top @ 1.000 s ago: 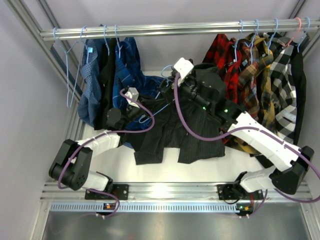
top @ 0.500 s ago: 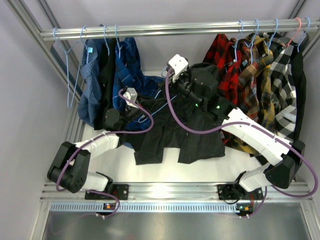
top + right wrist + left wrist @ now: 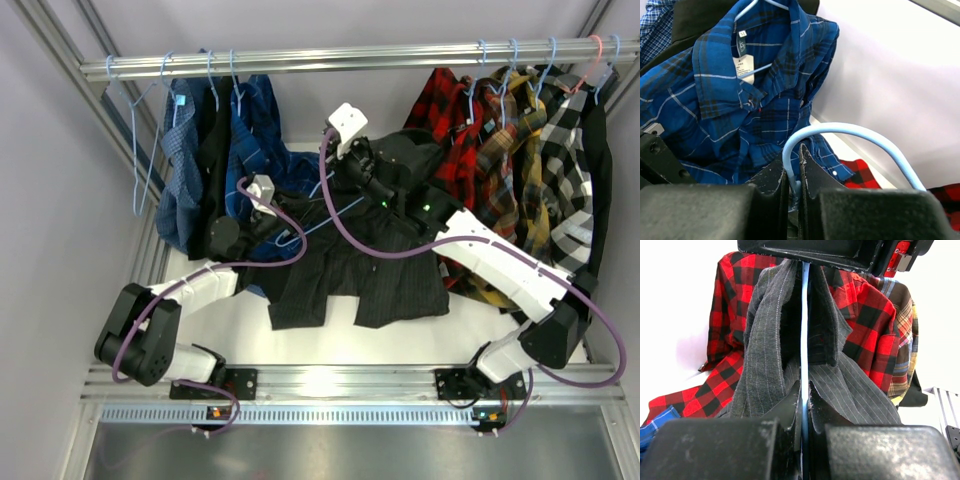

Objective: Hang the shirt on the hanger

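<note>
Shirt [image 3: 770,340]: dark, pinstriped. It is bunched around the hanger's wire, one fold on each side of it. From above, its tail and sleeves lie spread on the counter [image 3: 350,340] between the two arms.
Hanger [image 3: 805,315]: thin light-blue wire, held off the counter and threaded up through the gathered cloth. Its hook end points toward the right arm.
Left fingers [image 3: 787,407]: pressed together on a straight run of the wire, with cloth close on both sides. This grip likely steadies the frame so it cannot swing.
Right fingers [image 3: 815,172]: clamped on the wire at the foot of the hook, whose curve arcs out to one side. Holding it there probably leaves the hook free to catch a rail.
Rail [image 3: 350,58]: runs across the back, with hung garments at both ends and a gap in the middle.
Neighbours: a blue plaid shirt [image 3: 740,115] hangs behind the hook, and a red plaid shirt [image 3: 735,300] hangs behind the dark one.
Stage (judged): the cloth is on the wire but not squared over both shoulders.
Risk (judged): the trailing tail may drag the shirt off the wire when it is lifted.
</note>
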Tool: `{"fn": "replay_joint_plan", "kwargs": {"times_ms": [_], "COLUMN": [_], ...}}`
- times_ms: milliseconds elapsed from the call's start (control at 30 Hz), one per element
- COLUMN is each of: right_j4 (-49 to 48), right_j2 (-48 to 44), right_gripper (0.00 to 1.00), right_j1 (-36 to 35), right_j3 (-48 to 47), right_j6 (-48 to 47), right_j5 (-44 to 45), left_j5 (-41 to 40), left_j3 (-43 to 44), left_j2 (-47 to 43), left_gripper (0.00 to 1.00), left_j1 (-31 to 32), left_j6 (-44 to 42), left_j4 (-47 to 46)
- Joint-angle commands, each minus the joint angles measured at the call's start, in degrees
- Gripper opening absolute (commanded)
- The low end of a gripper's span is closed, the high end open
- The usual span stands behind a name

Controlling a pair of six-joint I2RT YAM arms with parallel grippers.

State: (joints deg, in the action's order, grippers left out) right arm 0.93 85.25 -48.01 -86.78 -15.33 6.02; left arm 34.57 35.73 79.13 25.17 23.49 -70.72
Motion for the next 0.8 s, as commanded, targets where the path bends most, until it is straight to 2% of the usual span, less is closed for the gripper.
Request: {"fn": "replay_joint_plan", "kwargs": {"times_ms": [0, 133, 167, 200, 267, 300, 333, 367, 400, 467, 500, 600, 700, 767], "right_j4": [-1.0, 1.6, 2.3, 2.6, 3.1, 3.1, 3.3, 3.2, 3.2, 2.9, 2.7, 1.3, 0.5, 0.1], "right_j2": [-0.3, -1.1, -1.1, -1.1, -0.6, -0.4, -0.2, -0.1, -0.1, 0.0, -0.1, -0.1, 0.1, 0.3], "right_gripper": [0.00, 0.00, 0.00, 0.00, 0.00, 0.00, 0.00, 0.00, 0.00, 0.00, 0.00, 0.00, 0.00, 0.00], "right_j1": [-0.7, -0.8, -0.9, -0.9, -1.2, -1.5, -1.6, -1.7, -1.7, -1.7, -1.8, -1.7, -1.6, -1.6], "right_j3": [-3.2, -3.3, -3.5, -3.6, -3.7, -3.7, -3.8, -3.7, -3.7, -3.7, -3.7, -3.8, -4.4, -4.9], "right_j6": [1.6, -2.1, -2.7, -3.5, -5.9, -6.7, -8.2, -8.8, -9.3, -10.5, -10.9, -12.0, -13.0, -13.4], "right_j5": [1.4, 0.0, 0.2, 0.7, 3.3, 4.3, 5.0, 6.6, 7.2, 8.4, 8.7, 10.1, 11.4, 11.6], "left_j5": [0.2, -0.5, -1.0, -1.9, -4.2, -4.9, -6.3, -7.5, -9.0, -14.1, -16.2, -25.6, -33.3, -34.0], "left_j3": [1.7, 1.3, 0.9, 0.8, 0.0, -0.4, -0.6, -0.7, 0.1, 2.8, 6.9, 11.6, 14.2, 15.0], "left_j2": [-1.2, -2.3, -2.7, -3.5, -4.7, -6.5, -7.8, -9.3, -13.0, -19.4, -20.8, -24.1, -24.4, -22.9], "left_gripper": [0.00, 0.01, 0.12, 0.39, 0.61, 0.76, 0.81, 0.94, 0.98, 0.98, 0.98, 0.98, 0.97, 0.92], "left_j1": [0.4, 0.4, 0.4, 0.4, 0.3, 0.4, 0.4, 0.4, 0.4, 0.4, 0.3, 0.3, 0.4, 0.4], "left_j6": [0.0, -0.4, 0.4, 0.8, 1.4, 1.6, 1.5, 1.0, 0.6, -1.9, -3.0, -5.9, -5.2, -5.2], "left_j4": [-21.3, -18.0, -17.3, -16.5, -14.1, -13.1, -11.7, -7.1, -3.0, 9.2, 22.9, 40.1, 46.0, 49.0]}}
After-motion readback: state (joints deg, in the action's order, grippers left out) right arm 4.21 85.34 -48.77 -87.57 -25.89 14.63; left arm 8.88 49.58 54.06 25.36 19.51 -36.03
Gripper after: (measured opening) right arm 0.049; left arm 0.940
